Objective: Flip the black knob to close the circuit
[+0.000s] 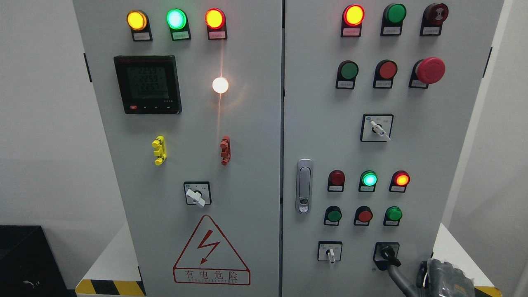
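The black knob (pixel 389 253) sits in a black-framed plate at the lower right of the grey cabinet's right door (pixel 433 165). Its lever points down and to the right. My right hand (pixel 441 278) comes in at the bottom edge, just right of and below the knob. A grey part of the hand reaches up and meets the lever's lower end; whether it grips the lever is unclear. Much of the hand is cut off by the picture's edge. The left arm does not show.
A white selector switch (pixel 330 253) sits left of the knob, with lamps and push buttons (pixel 365 215) above it. The door latch (pixel 304 185) and a red mushroom button (pixel 430 70) stick out. A black box (pixel 24 260) stands at the lower left.
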Robot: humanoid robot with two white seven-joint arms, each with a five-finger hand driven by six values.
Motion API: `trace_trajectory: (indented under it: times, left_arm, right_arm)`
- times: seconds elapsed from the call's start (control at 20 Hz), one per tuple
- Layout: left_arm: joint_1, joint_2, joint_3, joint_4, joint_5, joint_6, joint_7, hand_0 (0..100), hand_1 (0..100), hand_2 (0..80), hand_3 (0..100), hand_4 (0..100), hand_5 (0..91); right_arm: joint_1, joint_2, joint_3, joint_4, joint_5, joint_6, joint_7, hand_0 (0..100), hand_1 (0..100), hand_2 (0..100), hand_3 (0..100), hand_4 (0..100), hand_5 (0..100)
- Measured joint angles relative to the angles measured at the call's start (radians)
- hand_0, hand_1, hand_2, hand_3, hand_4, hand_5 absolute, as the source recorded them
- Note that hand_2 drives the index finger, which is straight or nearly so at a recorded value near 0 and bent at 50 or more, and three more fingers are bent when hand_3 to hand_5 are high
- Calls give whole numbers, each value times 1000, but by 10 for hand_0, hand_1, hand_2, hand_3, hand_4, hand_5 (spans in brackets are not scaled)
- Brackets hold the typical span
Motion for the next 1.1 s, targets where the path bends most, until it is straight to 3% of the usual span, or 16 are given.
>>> trace_trajectory:
  times: [1.1]
  left_arm:
    - [0, 0, 0, 0, 0, 0, 0, 120, 556, 0, 0, 0, 0]
  right_arm:
    - [30, -3, 53, -5, 1, -6, -25, 0, 29, 831, 994, 872, 929]
